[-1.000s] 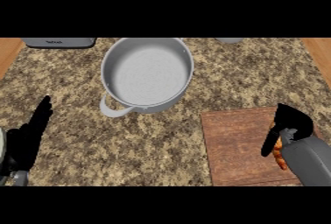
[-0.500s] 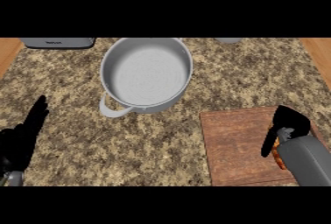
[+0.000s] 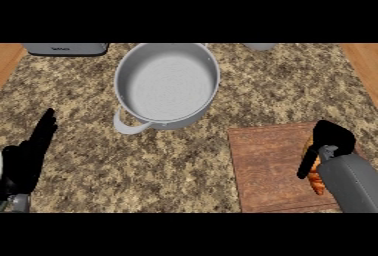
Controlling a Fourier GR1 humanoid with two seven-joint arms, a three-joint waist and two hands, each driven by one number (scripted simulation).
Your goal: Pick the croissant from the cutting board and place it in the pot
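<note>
A speckled brown-and-tan granite counter (image 3: 221,100) filled most of the frame. At the upper left edge sat a grey appliance (image 3: 65,48), only its lower part in view, with faint lettering too small to read. At the top edge, right of centre, showed part of a small grey object (image 3: 259,46), cut off. Strips of light wooden surface (image 3: 362,65) flanked the counter at the upper left and upper right corners.
</note>
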